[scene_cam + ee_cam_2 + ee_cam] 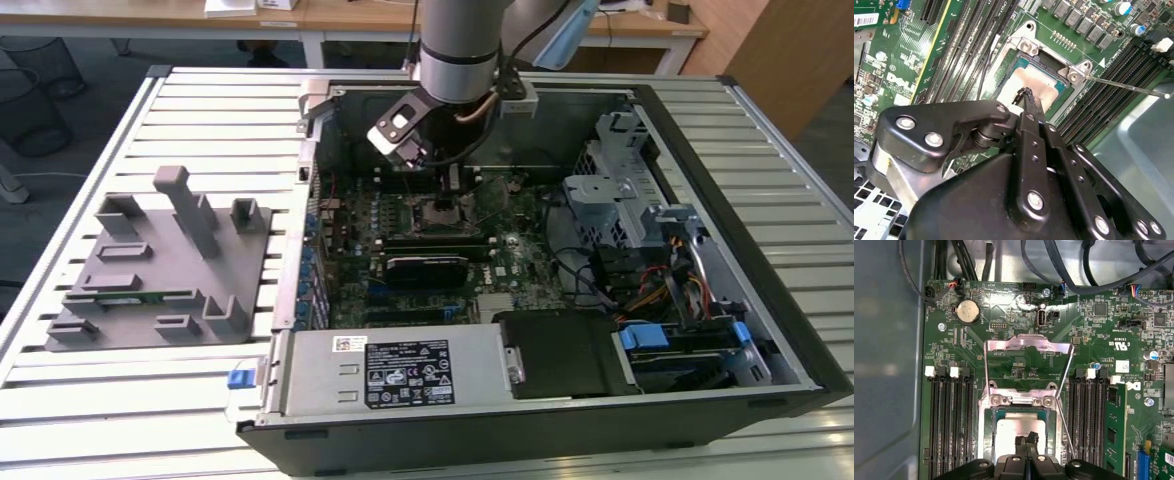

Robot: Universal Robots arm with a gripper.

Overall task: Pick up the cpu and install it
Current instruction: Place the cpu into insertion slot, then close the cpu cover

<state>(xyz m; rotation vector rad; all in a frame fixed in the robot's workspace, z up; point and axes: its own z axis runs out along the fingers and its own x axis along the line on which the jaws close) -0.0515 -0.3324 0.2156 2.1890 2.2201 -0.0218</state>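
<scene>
I'm holding the end effector (1027, 441), fingers pressed together on nothing, right over the cpu (1009, 432), which is lying flat in its socket (1019, 400), retaining plate (1026, 342) standing open. I'm judging it light, stiff and fragile underneath, best gripped by opposite edges.

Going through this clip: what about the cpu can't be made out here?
1. Whether the cpu lies fully flat in the socket: in both wrist views the gripper covers part of it.
2. Whether the gripper touches the cpu: its own body hides the contact spot.
3. In the exterior view, the cpu is too small to judge.
</scene>
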